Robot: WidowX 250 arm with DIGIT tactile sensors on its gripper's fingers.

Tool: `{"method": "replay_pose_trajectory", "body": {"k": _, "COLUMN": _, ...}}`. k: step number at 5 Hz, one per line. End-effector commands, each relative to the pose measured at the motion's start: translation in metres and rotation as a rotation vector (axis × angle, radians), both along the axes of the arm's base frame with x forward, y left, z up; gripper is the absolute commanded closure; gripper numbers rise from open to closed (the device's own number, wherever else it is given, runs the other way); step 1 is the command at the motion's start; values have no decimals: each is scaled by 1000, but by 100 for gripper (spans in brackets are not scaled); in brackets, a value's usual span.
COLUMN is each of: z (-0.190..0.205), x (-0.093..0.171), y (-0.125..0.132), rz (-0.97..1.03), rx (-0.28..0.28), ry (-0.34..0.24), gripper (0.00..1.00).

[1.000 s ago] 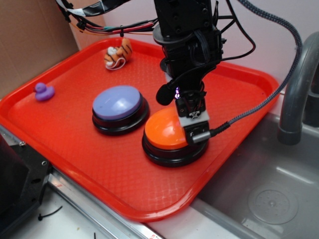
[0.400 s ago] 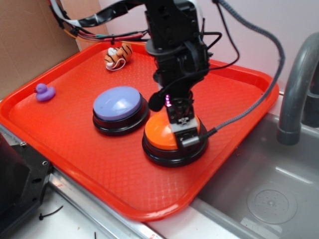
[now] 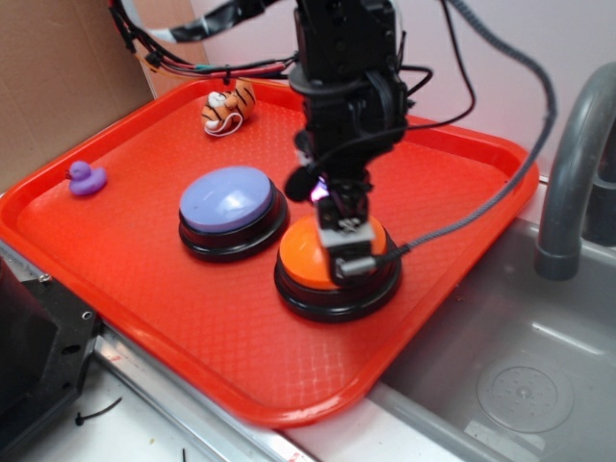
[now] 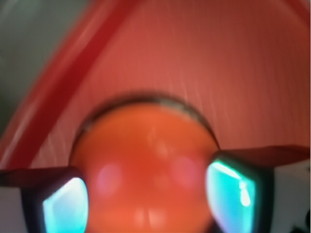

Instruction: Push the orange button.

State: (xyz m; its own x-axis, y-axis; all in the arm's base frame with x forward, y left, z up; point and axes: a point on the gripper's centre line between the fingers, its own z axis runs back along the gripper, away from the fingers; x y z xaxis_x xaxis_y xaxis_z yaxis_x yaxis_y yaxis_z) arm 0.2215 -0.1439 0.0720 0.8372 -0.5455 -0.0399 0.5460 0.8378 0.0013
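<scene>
The orange button [image 3: 303,262], a glossy dome on a black round base, sits on the red tray [image 3: 192,318] near its front right. My gripper [image 3: 346,252] points down onto the top of the dome, and I cannot tell whether it touches. In the blurred wrist view the orange button [image 4: 146,160] fills the gap between my two fingertips [image 4: 65,204]. The gripper [image 4: 148,201] is open, its jaws standing wide apart on either side of the dome.
A lavender-blue button [image 3: 226,199] stands just left of the orange one. A purple duck [image 3: 85,178] and a striped tiger toy [image 3: 228,104] lie at the tray's left and back. A grey sink [image 3: 520,385] and faucet [image 3: 568,173] are to the right, and a cardboard wall [image 3: 58,77] to the left.
The arm has shifted left, carrying the gripper from the dome's right edge to over its middle. The buttons and toys have not moved.
</scene>
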Motion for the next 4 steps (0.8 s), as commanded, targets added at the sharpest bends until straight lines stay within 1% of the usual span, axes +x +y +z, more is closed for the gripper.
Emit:
{"method": "replay_pose_trajectory", "body": {"k": 1, "z": 53, "x": 15, "y": -16, "rz": -23, "rx": -19, "ry": -101, "gripper": 0}}
{"method": "replay_pose_trajectory", "body": {"k": 4, "z": 66, "x": 14, "y": -20, "rz": -24, "rx": 0, "ry": -78, "gripper": 0}}
